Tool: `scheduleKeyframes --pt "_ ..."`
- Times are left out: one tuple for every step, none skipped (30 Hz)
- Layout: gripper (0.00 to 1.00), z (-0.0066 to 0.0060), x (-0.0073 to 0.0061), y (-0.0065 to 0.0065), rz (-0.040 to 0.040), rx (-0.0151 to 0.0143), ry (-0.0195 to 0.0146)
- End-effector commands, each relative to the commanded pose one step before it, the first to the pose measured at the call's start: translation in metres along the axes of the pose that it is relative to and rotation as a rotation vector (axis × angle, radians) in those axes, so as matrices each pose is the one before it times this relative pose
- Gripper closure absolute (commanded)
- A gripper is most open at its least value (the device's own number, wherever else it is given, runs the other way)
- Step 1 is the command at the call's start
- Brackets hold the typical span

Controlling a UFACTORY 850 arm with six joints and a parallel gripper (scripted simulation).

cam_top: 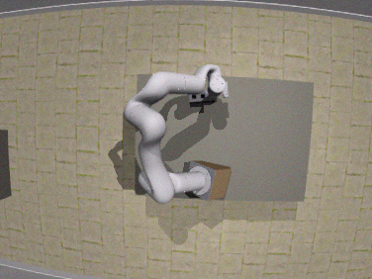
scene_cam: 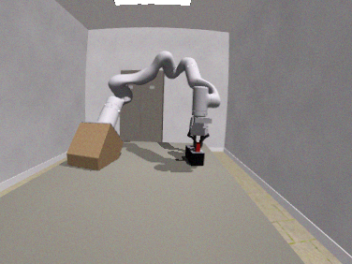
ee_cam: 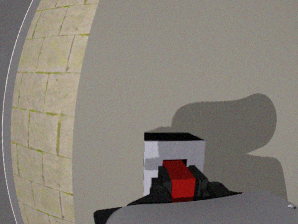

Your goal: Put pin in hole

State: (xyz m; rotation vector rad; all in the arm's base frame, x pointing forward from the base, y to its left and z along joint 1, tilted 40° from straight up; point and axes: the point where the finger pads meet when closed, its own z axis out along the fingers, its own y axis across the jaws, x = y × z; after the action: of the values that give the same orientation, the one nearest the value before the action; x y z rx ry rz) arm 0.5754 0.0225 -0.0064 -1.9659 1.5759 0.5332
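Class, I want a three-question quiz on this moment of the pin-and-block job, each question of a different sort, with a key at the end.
1. True or false: the gripper is shut on the pin's red end.
2. Multiple choice: in the exterior view, the gripper is (a) directly above the black block, (b) over the brown pedestal, (c) against the door.
3. Fill in: in the wrist view, the part of the pin between the fingers is coloured ____.

Key: 1 true; 2 a; 3 red.
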Motion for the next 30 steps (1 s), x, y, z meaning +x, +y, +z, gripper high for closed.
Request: scheduleKeyframes --pt "1.0 -0.00102 0.00026 -0.0008 -0.00051 0.00159 0.00084" --pt "1.0 0.0 0.0 0.0 0.0 0.0 0.0" --pt "1.0 0.0 0.0 0.0 0.0 0.0 0.0" --pt "1.0 -0.0149 -0.00039 -0.00005 0.00001 0.00002 0.0" --pt "1.0 0.0 0.0 0.0 0.0 0.0 0.0" --pt "1.0 0.0 0.0 0.0 0.0 0.0 0.0" --pt "1.0 0.0 0.0 0.0 0.0 0.0 0.0" --pt "1.0 0.0 0.0 0.0 0.0 0.0 0.0" --pt "1.0 0.0 0.0 0.0 0.0 0.0 0.0" --pt "1.0 0.0 0.0 0.0 0.0 0.0 0.0" --pt "1.0 0.0 0.0 0.0 0.0 0.0 0.0" --pt "1.0 0.0 0.0 0.0 0.0 0.0 0.0" --pt "1.0 0.0 0.0 0.0 0.0 0.0 0.0" --pt "1.0 0.0 0.0 0.0 0.0 0.0 0.0" --pt "1.0 0.0 0.0 0.0 0.0 0.0 0.0" --pt "1.0 0.0 0.0 0.0 0.0 0.0 0.0" --pt "1.0 0.0 0.0 0.0 0.0 0.0 0.0" --pt "1.0 0.0 0.0 0.0 0.0 0.0 0.0" --pt "1.0 0.0 0.0 0.0 0.0 0.0 0.0" --pt "1.0 0.0 0.0 0.0 0.0 0.0 0.0" --pt "1.0 -0.01486 0.00061 0.0 -0.00002 0.0001 0.00004" --pt "1.0 0.0 0.0 0.0 0.0 0.0 0.0" --pt "1.0 0.0 0.0 0.0 0.0 0.0 0.0" --pt "1.0 0.0 0.0 0.0 0.0 0.0 0.0" --pt "1.0 0.0 0.0 0.0 0.0 0.0 0.0" --pt "1.0 0.0 0.0 0.0 0.0 0.0 0.0" --pt "1.0 0.0 0.0 0.0 0.0 0.0 0.0" --pt "1.0 0.0 0.0 0.0 0.0 0.0 0.0" --pt "1.0 0.0 0.0 0.0 0.0 0.0 0.0" --pt "1.0 0.0 0.0 0.0 0.0 0.0 0.0"
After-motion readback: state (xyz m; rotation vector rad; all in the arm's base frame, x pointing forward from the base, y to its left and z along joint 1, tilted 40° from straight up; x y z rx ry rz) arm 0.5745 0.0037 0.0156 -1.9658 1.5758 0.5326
